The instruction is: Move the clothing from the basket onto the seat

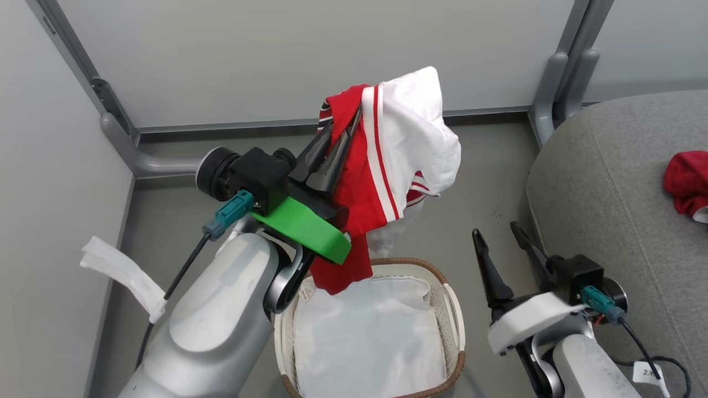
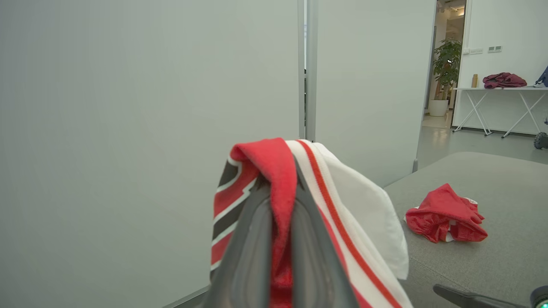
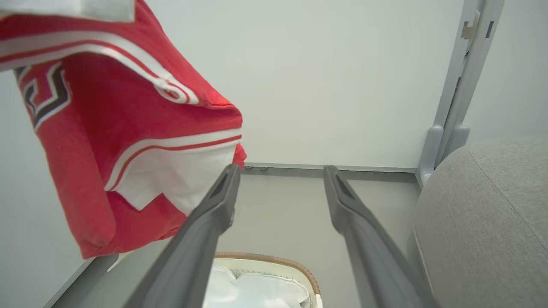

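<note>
While the left claw (image 1: pixel 347 128) is clamped shut on a fold of the red-and-white jersey (image 1: pixel 412 138), holding it high over the basket (image 1: pixel 454 309), a handover looks to be the step in hand. The garment hangs clear of the woven rim, and its lowest red edge dangles just above the basket's back end. Inside the basket lies the white liner (image 1: pixel 365 342) (no part of the job), with no red cloth on it that I can make out.

To the right, the right claw (image 1: pixel 495 229) moves with its fingers spread wide and nothing between them, low beside the front curve of the seat (image 1: pixel 608 193). Further right, the red shorts (image 1: pixel 686 179) lie crumpled on the seat, so that garment seems done.

The next move, I judge, calls for bringing the right claw in to the jersey and closing it on the cloth. The jersey then needs holding aloft until the right claw grips it, and only then releasing from the left.

Count: two garments (one aloft, one on the seat), one basket, one seat, two claws.
</note>
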Controlling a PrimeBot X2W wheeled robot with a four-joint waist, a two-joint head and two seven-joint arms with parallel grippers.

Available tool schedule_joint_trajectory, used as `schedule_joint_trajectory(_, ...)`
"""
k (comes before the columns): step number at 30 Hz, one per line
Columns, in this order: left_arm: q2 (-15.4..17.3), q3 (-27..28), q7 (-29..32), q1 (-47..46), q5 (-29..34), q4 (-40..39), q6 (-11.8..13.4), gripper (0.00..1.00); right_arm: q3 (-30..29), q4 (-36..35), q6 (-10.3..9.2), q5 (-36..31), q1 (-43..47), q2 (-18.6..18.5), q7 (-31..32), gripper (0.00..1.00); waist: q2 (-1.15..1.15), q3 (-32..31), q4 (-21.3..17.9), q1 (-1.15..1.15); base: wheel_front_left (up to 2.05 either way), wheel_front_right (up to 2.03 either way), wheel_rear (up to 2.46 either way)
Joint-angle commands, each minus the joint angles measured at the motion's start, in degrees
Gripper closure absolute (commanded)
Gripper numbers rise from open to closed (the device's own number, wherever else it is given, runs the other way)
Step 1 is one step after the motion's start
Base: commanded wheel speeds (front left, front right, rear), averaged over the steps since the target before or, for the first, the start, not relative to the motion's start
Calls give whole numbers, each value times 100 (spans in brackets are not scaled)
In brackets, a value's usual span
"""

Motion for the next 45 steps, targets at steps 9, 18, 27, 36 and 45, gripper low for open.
schedule_joint_trajectory(9, -42, -57, -5, 45, -74, -61, -15, 100, 1154, 178, -8, -741, -1145, -173, -13, 0, 0, 102, 77, 0, 0, 0, 0)
schedule_joint_trajectory(18, -122, -247, -6, 47, -217, -39, -14, 100, 2092, 1314, -8, -696, -2294, -262, -12, 0, 0, 133, 249, 0, 0, 0, 0)
schedule_joint_trajectory(27, -184, -566, -5, -99, -325, -98, -8, 100, 2644, 2591, -8, -271, -2986, -87, -13, 0, 0, 182, 558, 0, 0, 0, 0)
schedule_joint_trajectory(36, -138, -551, -6, -122, -386, -63, -8, 100, 2718, 2681, -8, 156, -2921, -26, -13, 100, 0, 265, 659, 0, 0, 0, 0)
schedule_joint_trajectory(45, -168, -267, -5, 153, -58, 23, -8, 31, 1943, 1848, -8, 302, -2350, -52, -13, 100, 0, 286, 396, 0, 0, 0, 0)
